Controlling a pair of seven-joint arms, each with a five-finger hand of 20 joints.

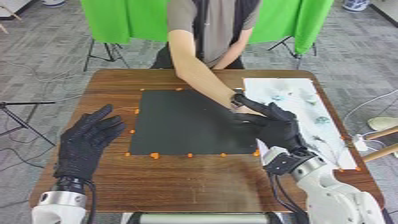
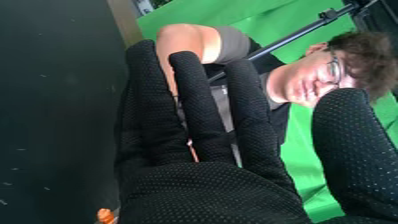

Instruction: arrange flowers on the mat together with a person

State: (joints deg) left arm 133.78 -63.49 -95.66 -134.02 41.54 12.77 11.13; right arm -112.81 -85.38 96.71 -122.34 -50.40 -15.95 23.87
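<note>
And it's wood for the table [image 1: 187,192], brown with visible grain, while the dark mat [image 1: 182,122] looks smooth and matt! Finely dotted, textured fabric covers the right hand [image 1: 279,133], black fabric the left hand [image 1: 82,145]; behind, green cloth [image 1: 133,17] hangs in soft folds.

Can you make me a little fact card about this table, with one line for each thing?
Table: brown wooden table
Mat: dark mat, lying flat
Mat's edge: orange pieces along it
Flowers: pale flowers on the white sheet, right of the mat
Left hand: left hand, left of the mat, fingers relaxed
Right hand: right hand, by the sheet, fingers straight
Person: arm stretched over the mat to the right hand; touching, can't tell
</note>
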